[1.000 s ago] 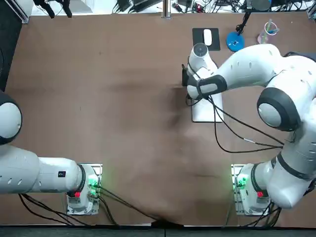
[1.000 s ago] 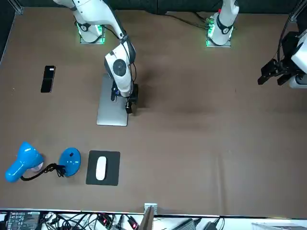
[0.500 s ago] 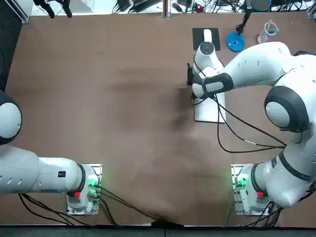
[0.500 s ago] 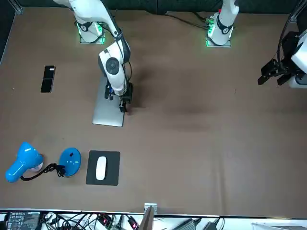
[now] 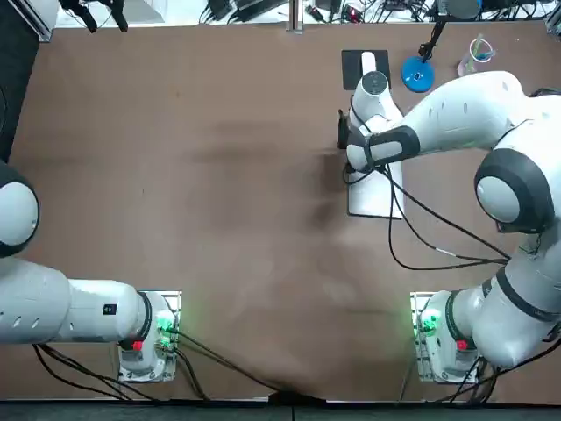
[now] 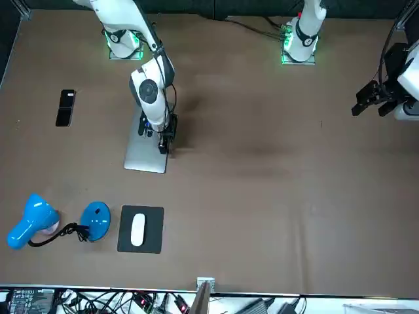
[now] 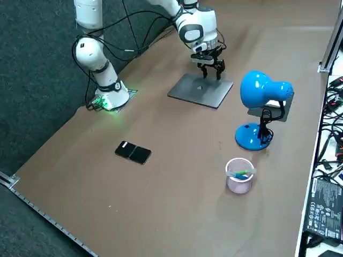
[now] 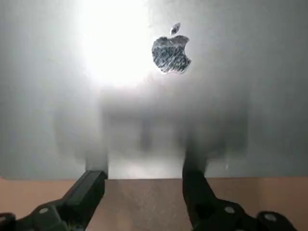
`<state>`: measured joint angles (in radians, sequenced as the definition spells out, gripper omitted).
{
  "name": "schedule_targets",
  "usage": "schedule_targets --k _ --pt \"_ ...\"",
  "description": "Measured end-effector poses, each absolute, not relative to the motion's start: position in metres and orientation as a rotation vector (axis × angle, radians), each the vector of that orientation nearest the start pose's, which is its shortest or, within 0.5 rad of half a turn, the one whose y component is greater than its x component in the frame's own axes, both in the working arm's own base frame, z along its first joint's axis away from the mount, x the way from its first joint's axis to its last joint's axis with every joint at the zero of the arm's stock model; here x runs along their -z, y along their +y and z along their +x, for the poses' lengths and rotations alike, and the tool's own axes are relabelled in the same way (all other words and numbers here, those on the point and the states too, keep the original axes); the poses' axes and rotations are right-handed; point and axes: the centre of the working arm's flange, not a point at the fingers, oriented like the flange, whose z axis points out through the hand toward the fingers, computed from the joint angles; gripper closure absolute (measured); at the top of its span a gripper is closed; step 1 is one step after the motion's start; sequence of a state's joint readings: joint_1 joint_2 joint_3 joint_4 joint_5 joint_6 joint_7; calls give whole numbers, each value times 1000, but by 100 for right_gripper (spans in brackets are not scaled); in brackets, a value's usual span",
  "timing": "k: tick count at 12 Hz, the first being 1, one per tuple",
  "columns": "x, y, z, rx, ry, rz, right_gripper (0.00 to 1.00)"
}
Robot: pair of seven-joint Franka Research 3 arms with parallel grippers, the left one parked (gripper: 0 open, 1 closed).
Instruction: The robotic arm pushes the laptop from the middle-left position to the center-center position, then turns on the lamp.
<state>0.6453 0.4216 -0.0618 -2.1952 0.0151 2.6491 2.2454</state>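
Table (image 5: 175,175): brown, smooth — easy sliding.
Laptop (image 6: 145,160): closed, stiff, slick lid, probably weighty; push low on long edge.
Right gripper (image 8: 144,176): spread, set at that edge.

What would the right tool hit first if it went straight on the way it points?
Likely the laptop: the open right tool points down, fingertips at the lid's edge. Whether it meets the lid or the table beside it is unclear.
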Motion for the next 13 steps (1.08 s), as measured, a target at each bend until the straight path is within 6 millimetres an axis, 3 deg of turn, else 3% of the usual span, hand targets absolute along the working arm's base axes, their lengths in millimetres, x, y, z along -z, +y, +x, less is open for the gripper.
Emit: schedule_targets --k 13 --pt "-193 312 467 37 2311 -2046 0"
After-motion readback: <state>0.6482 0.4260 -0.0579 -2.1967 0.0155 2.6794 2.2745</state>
